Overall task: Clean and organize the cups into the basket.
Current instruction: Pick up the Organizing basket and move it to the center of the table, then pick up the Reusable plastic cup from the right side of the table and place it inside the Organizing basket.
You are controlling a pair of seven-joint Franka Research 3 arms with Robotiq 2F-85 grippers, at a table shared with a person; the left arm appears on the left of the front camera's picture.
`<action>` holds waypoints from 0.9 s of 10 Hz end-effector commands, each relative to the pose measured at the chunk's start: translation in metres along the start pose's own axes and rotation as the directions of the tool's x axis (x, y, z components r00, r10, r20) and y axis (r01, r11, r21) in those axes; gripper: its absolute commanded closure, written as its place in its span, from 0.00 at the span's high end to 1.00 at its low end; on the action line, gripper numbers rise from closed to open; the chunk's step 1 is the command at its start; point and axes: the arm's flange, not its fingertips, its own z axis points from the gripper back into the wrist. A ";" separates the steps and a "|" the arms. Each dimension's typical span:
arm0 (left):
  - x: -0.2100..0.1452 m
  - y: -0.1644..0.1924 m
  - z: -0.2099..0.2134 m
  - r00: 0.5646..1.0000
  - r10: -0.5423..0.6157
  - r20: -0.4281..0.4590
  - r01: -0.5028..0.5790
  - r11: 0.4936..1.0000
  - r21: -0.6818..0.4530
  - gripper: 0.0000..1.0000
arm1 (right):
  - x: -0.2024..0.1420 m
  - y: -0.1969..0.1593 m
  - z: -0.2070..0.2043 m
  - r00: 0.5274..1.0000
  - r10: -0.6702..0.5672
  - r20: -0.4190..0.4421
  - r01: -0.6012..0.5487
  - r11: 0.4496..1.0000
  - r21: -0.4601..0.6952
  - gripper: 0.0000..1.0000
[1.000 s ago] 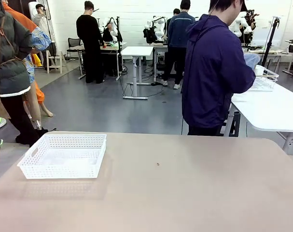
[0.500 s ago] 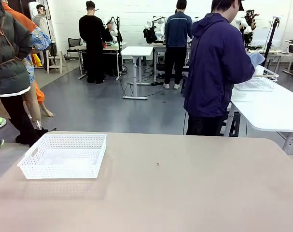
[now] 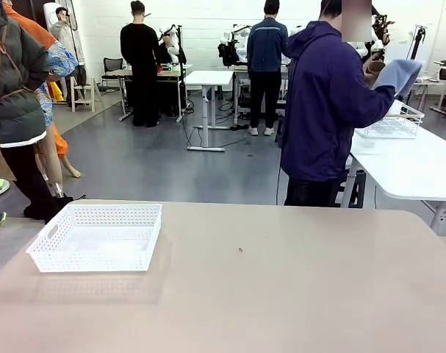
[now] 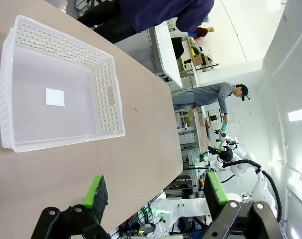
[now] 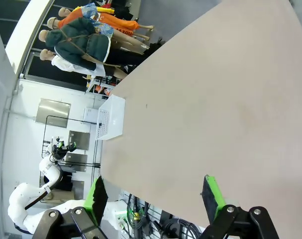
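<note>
1. One beige-tan cup (image 3: 375,69) has come up. A second ago the person (image 3: 325,110) beyond the far edge of my desk (image 3: 281,294) was bent over the wire basket (image 3: 400,123) on the white desk behind (image 3: 414,165), arms low. Now the cup is raised near head height with a pale blue cloth (image 3: 400,73) against it.
2. I take that to mean the cleaning step is under way, and it is in the person's hands, not mine. I cannot pick out the other cups.
3. The basket (image 3: 98,235) sits where it sat, near the left edge of my desk towards the far left corner. It holds nothing but a small white label (image 4: 54,97) on its floor.
4. My left tool (image 4: 154,189) hangs above the desk just short of the basket, jaws spread wide and nothing between the pads. My right tool (image 5: 154,195) is just as wide open and holds nothing, over the bare right part of the desk.
5. No cup is on my desk yet, so organising has not begun. I judge my best move is to hold off until the wiped cup is set down or handed across, then carry it to the basket.
</note>
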 end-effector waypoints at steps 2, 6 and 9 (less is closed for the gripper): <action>0.002 -0.002 0.002 1.000 -0.005 0.000 0.005 1.000 -0.008 1.00 | 0.000 0.002 0.001 1.000 0.007 0.002 -0.007 1.000 0.003 1.00; 0.002 -0.002 0.002 1.000 -0.005 0.000 0.005 1.000 -0.008 1.00 | 0.000 0.002 0.001 1.000 0.007 0.002 -0.007 1.000 0.003 1.00; 0.002 -0.002 0.002 1.000 -0.005 0.000 0.005 1.000 -0.008 1.00 | 0.000 0.002 0.001 1.000 0.007 0.002 -0.007 1.000 0.003 1.00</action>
